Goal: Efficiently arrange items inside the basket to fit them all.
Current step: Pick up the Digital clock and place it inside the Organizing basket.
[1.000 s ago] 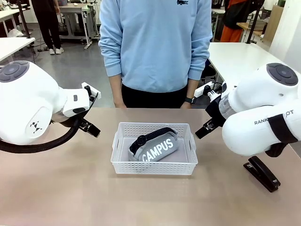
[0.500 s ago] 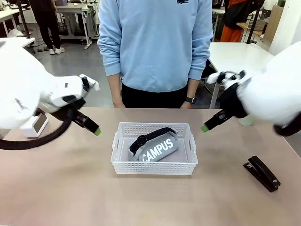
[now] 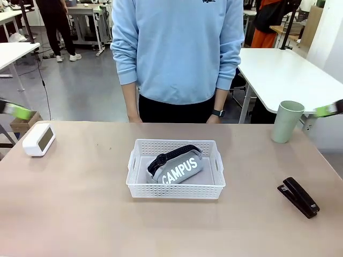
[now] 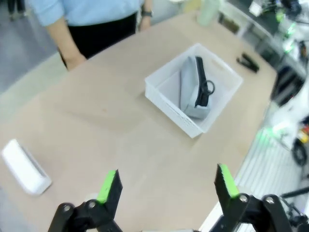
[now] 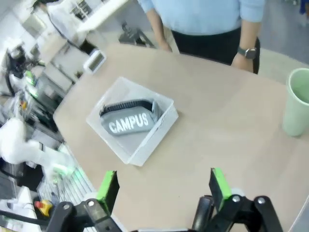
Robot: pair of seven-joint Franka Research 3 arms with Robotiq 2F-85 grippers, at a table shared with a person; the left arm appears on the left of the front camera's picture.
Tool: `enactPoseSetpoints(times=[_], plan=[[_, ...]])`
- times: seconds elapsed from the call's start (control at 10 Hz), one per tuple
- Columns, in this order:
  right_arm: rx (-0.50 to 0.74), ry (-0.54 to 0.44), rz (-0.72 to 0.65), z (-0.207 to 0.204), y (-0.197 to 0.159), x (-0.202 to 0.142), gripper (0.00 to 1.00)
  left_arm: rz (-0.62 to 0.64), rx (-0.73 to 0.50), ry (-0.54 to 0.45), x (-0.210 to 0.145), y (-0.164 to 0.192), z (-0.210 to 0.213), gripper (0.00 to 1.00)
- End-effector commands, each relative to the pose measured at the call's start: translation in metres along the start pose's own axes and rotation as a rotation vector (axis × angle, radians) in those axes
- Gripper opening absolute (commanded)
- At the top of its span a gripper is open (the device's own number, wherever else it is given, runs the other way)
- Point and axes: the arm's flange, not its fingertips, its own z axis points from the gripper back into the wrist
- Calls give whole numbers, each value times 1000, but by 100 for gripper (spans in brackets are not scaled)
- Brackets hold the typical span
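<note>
- Tabletop [image 3: 80, 214]: plain tan surface.
- Basket [image 3: 176, 188]: white, in the middle, its long sides parallel to the far edge.
- Box [image 3: 38, 140]: white, by the left edge, near the far-left corner.
- Cup [image 3: 286, 121]: pale green, upright near the far-right corner.
- Stapler [image 3: 298, 197]: black, by the right edge, well apart from the basket.
</note>
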Motion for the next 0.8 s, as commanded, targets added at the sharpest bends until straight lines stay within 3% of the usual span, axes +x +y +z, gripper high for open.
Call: enactPoseSetpoints(times=[0.0,0.2,0.3,0.5,0.6,0.7], plan=[[158,-170,-73,30,-42,-27,100,111,-47,-129,-43,31,29,100],[229,-311,-238,56,-90,-60,100,282,-44,-256,-69,60,49,100],[252,-344,-317,58,-110,-74,100,347,-65,-392,-88,71,60,100],[216,-353,-435,53,-125,-83,100,459,-83,-571,-105,80,66,100],[225,-354,-339,67,-105,-91,100,531,-23,-562,-103,78,60,100],[225,-354,-339,67,-105,-91,100,453,-67,-468,-107,80,76,100]])
